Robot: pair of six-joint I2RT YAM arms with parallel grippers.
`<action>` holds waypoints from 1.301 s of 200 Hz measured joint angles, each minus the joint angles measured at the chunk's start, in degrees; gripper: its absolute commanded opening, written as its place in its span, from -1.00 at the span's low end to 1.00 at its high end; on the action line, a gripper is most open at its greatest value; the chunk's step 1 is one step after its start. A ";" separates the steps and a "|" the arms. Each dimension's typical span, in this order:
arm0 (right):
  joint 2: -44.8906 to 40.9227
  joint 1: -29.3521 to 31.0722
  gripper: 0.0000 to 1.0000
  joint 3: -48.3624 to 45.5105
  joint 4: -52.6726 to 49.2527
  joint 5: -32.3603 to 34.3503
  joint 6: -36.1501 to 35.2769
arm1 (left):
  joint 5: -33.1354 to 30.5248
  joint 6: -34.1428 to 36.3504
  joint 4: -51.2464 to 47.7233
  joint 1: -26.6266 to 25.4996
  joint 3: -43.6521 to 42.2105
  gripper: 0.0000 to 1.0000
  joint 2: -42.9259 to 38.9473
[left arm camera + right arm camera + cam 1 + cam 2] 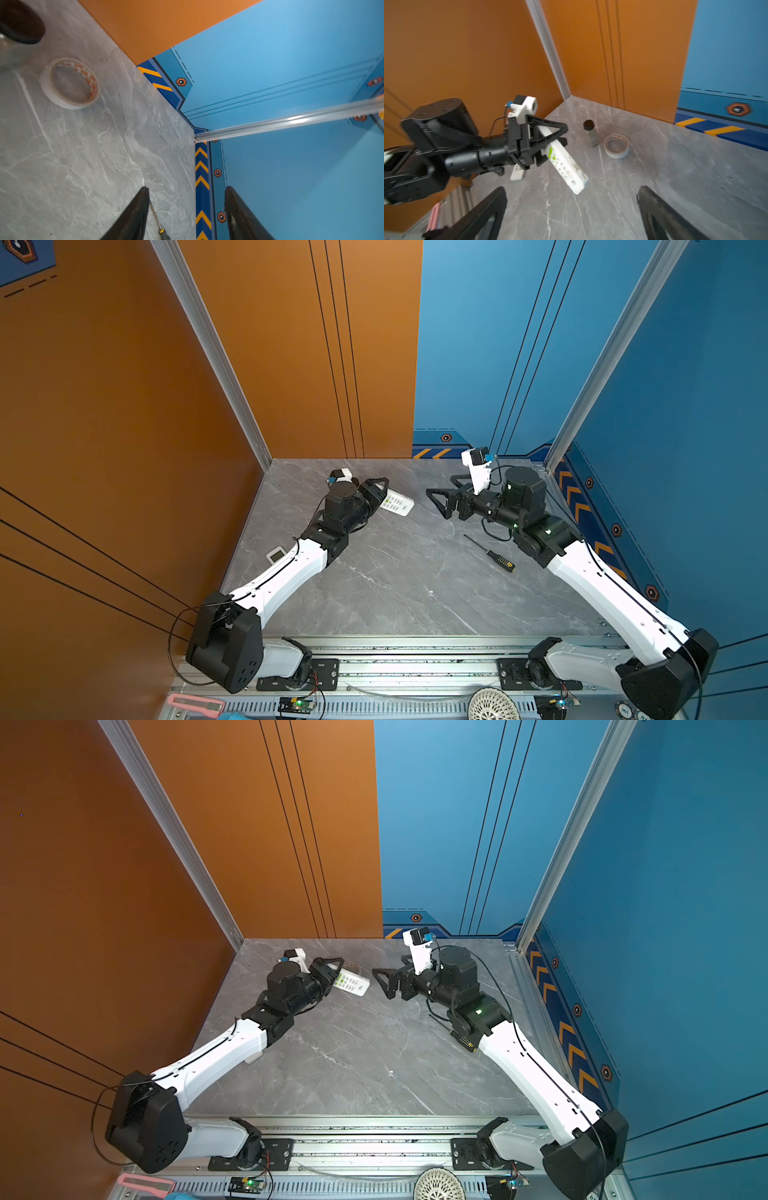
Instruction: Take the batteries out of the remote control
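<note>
A second remote (pixel 276 554) lies half-hidden beneath the left arm (pixel 286 578). The left fingers (pixel 563 128) clamp the remote control (pixel 566 166) over the worktop (pixel 675 166), buttons up, batteries out of sight. The right fingers (pixel 654 207) stand wide and empty, with a screwdriver (pixel 494 558) nearby.

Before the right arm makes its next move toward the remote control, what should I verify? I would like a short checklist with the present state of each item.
1. Hold: left gripper shut on the long white remote control with green buttons: ok.
2. The right gripper is open and empty: ok.
3. Space between right gripper and remote is free: ok.
4. Back of the remote in sight: not ok, only the button face shows.
5. The batteries are inside: cannot tell, none shows.
6. The black-and-yellow-handled screwdriver lies on the grey marble table, out of the way: ok.
</note>
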 measured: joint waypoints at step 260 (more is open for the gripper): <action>4.20 19.15 -1.00 -7.54 -2.84 29.77 -47.43 | 11.41 -5.53 -11.15 -0.74 1.22 0.96 -16.46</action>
